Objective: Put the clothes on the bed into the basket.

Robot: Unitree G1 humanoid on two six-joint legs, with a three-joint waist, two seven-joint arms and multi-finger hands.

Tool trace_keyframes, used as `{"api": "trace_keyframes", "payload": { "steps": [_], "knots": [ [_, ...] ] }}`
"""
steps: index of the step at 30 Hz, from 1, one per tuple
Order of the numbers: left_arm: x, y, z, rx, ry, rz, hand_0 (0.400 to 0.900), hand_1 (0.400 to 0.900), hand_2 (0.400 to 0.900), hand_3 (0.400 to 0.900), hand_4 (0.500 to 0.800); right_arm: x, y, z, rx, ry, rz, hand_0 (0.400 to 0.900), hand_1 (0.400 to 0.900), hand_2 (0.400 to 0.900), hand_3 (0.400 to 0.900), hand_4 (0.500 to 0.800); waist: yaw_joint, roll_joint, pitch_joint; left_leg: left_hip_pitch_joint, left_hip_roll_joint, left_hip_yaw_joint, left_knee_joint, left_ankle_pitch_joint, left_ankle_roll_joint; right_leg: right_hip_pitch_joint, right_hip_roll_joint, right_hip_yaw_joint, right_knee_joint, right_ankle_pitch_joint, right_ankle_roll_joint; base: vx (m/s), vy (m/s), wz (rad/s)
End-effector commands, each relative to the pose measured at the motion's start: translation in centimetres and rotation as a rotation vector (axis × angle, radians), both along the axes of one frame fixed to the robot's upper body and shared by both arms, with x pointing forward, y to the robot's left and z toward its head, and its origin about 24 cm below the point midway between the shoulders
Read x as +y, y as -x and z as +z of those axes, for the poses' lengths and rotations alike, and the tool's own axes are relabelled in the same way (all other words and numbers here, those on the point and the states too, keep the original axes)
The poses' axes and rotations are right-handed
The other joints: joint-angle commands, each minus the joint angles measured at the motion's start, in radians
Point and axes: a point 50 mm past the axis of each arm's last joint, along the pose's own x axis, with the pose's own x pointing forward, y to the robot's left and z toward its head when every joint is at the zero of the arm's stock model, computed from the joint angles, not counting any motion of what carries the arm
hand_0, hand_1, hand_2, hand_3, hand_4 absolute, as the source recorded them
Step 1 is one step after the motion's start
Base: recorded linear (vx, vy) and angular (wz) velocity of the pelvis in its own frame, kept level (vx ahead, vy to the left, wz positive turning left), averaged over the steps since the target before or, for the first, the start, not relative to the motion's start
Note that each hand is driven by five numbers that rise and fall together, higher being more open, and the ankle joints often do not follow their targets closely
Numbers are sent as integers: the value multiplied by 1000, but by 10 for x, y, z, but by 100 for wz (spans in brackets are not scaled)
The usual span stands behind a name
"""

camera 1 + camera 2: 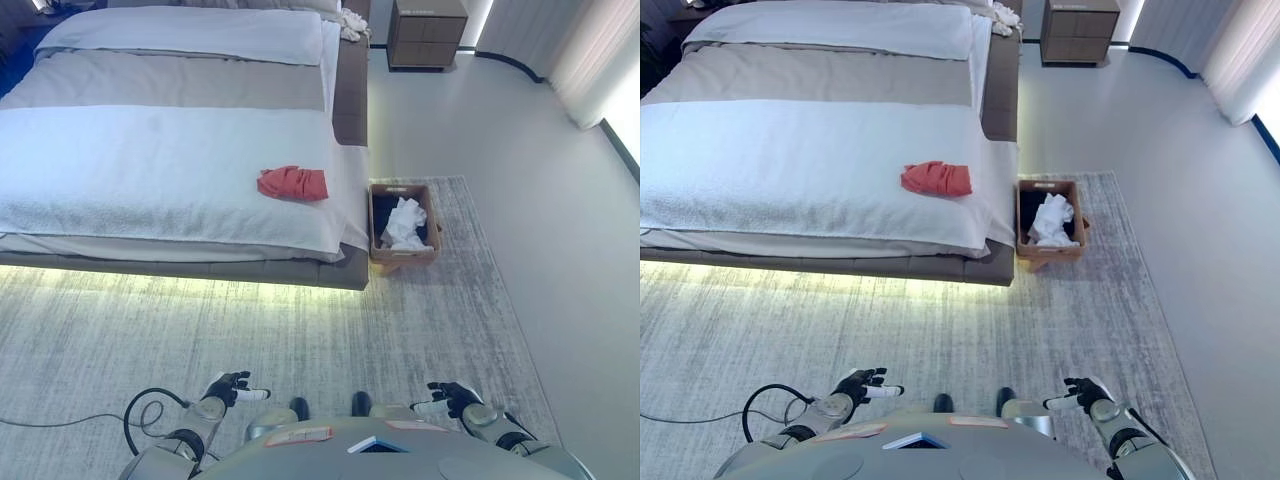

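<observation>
A crumpled red garment [293,183] lies on the white blanket of the bed [150,170], near its right edge. A brown basket [403,224] stands on the rug beside the bed's right corner, with a white cloth [405,222] inside. A second white cloth [352,27] lies at the bed's far right corner. My left hand [230,388] and right hand [450,398] hang low at the bottom of the view, both open and empty, far from the bed.
A grey rug [300,340] covers the floor between me and the bed. A wooden nightstand [427,32] stands at the far right of the bed. A curtain [590,50] hangs at the right. Bare floor [520,140] lies right of the basket.
</observation>
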Motion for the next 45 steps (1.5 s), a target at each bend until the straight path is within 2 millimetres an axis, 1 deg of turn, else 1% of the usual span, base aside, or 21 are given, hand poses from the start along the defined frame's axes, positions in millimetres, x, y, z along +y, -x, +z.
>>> {"api": "trace_keyframes", "payload": {
  "steps": [1,12,18,24,25,27,28,29,30,31,32,33,34,35,36,37,39,42,43,44,45],
  "knots": [
    [6,-20,5,-51,-21,-3,900,900,900,900,800,-14,-7,5,-4,50,26,900,900,900,900,800,-2,-32,-17,-27,-27,-27,6,-57,-13,31,-22,27,4,-48,48,0,0,0],
    [9,-18,5,-42,-40,-15,900,900,900,900,800,-13,-7,5,-4,48,32,900,900,900,900,800,0,-35,-18,-23,-22,-31,6,-57,-18,33,-18,23,4,-52,45,1,-3,1],
    [11,-23,7,-72,-57,1,900,900,900,900,800,-13,-7,4,-11,52,23,900,900,900,900,800,5,-34,-11,-25,-16,-36,6,-51,-24,31,-11,22,4,-57,39,-1,-39,2],
    [13,-32,11,-109,-68,28,900,900,900,900,800,-14,-10,6,-32,61,6,900,900,900,900,800,8,-44,21,-39,12,-54,6,-23,-41,17,15,16,7,-62,18,-34,-113,6],
    [13,-32,11,-109,-68,28,900,900,900,900,800,-14,-10,6,-32,61,6,900,900,900,900,800,8,-44,21,-40,12,-55,6,-23,-41,17,15,16,7,-62,18,-39,-141,9],
    [11,-33,11,-115,-64,34,900,900,900,900,800,-18,-6,6,-24,73,-2,900,900,900,900,800,8,-51,31,-42,27,-62,17,-18,-49,19,29,11,13,-72,6,0,-144,8],
    [11,-33,11,-115,-64,34,900,900,900,900,800,-18,-6,6,-24,73,-2,900,900,900,900,800,8,-51,31,-43,27,-62,18,-18,-49,19,29,11,13,-72,6,-42,-201,12],
    [12,-37,12,-133,-68,39,900,900,900,900,800,-20,-6,7,-29,81,-14,900,900,900,900,800,9,-62,54,-92,29,-67,126,-38,-60,14,33,10,30,-80,-5,-46,-109,8],
    [12,-37,12,-133,-68,39,900,900,900,900,800,-20,-6,7,-29,81,-14,900,900,900,900,800,8,-62,52,-97,28,-68,132,-41,-60,12,33,9,31,-80,-5,-78,-169,11],
    [12,-39,13,-141,-67,50,900,900,900,900,800,-21,-6,7,-34,85,-20,900,900,900,900,800,10,-69,69,-141,22,-72,222,-57,-66,12,32,8,40,-84,-12,-70,-137,2],
    [12,-43,14,-160,-69,64,900,900,900,900,800,-24,-7,8,-42,94,-28,900,900,900,900,800,19,-77,99,-207,1,-80,357,-59,-71,18,31,8,47,-84,-21,-71,-136,2],
    [12,-43,14,-160,-69,64,900,900,900,900,800,-24,-7,8,-43,94,-28,900,900,900,900,800,18,-76,98,-212,2,-82,364,-62,-71,16,32,7,48,-84,-21,-23,-149,-8],
    [11,-44,14,-169,-65,83,900,900,900,900,800,-26,-6,9,-41,101,-30,900,900,900,900,800,29,-80,121,-270,-12,-91,493,-34,-67,35,35,8,43,-80,-31,32,-100,-10],
    [11,-44,14,-170,-62,88,900,900,900,900,800,-27,-5,9,-39,104,-30,900,900,900,900,800,31,-80,127,-292,-17,-97,530,-18,-68,45,37,4,34,-77,-34,50,-118,-14],
    [10,-43,14,-168,-59,99,900,900,900,900,800,-29,-6,10,-40,113,-30,900,900,900,900,800,32,-75,132,-314,-26,-106,524,0,-64,54,42,2,17,-75,-35,34,-45,-5],
    [10,-43,14,-168,-59,99,900,900,900,900,800,-29,-6,10,-40,113,-30,900,900,900,900,800,31,-75,132,-313,-26,-106,524,0,-64,55,41,1,16,-74,-35,44,-32,3],
    [10,-41,13,-163,-56,109,900,900,900,900,800,-33,-6,11,-40,124,-45,900,900,900,900,800,27,-64,134,-371,-41,-92,434,-6,-58,53,44,5,4,-81,-29,96,-13,3],
    [11,-37,12,-150,-63,111,900,900,900,900,800,-34,-5,12,-35,129,-45,900,900,900,900,800,30,-44,123,-350,-12,-89,194,74,-63,54,63,10,4,-91,-25,163,26,-3],
    [11,-37,12,-150,-62,111,900,900,900,900,800,-34,-5,12,-35,130,-45,900,900,900,900,800,30,-45,124,-345,-13,-88,186,79,-63,55,62,10,4,-92,-25,200,76,-7],
    [11,-35,11,-143,-64,119,900,900,900,900,800,-34,-9,12,-48,131,-39,900,900,900,900,800,35,-25,118,-361,1,-74,56,121,-73,58,73,14,4,-109,-21,212,86,-14],
    [11,-33,10,-140,-64,123,900,900,900,900,800,-33,-12,13,-55,129,-34,900,900,900,900,800,37,-14,118,-374,6,-61,8,140,-83,60,80,20,4,-118,-20,282,123,-25]
  ]
}}
